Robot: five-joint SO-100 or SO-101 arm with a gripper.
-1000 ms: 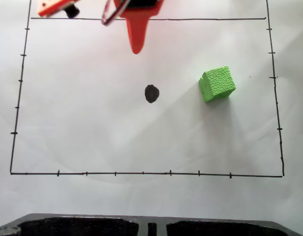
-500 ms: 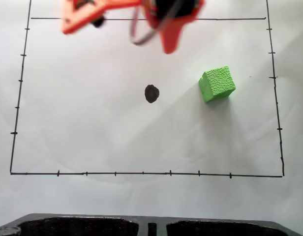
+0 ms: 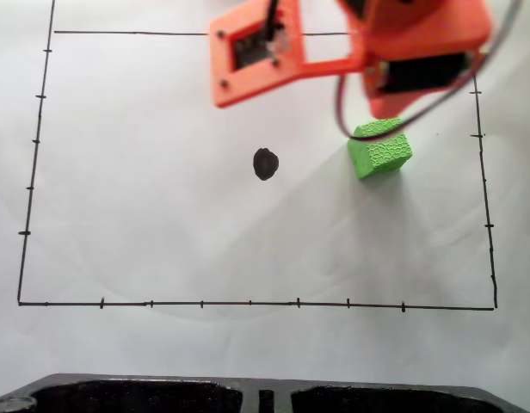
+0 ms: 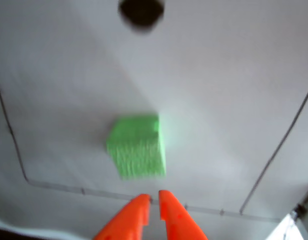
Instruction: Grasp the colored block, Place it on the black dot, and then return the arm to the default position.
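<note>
The colored block, a bright green cube, rests on the white paper at the right of the fixed view. The black dot lies to its left, apart from it. The orange arm reaches in from the top, and its lower end overlaps the cube's upper edge in that view. In the wrist view, the gripper shows two orange fingertips nearly touching with nothing between them. The block sits just beyond the tips, blurred. The black dot is farther off at the top edge.
A thin black border line with tick marks frames the paper. An orange frame holding a small circuit board juts left from the arm. A dark moulded object runs along the bottom edge.
The arm has swung from the top middle over to the right and come lower into view, ending over the cube's upper edge. The cube and the dot have not moved.
</note>
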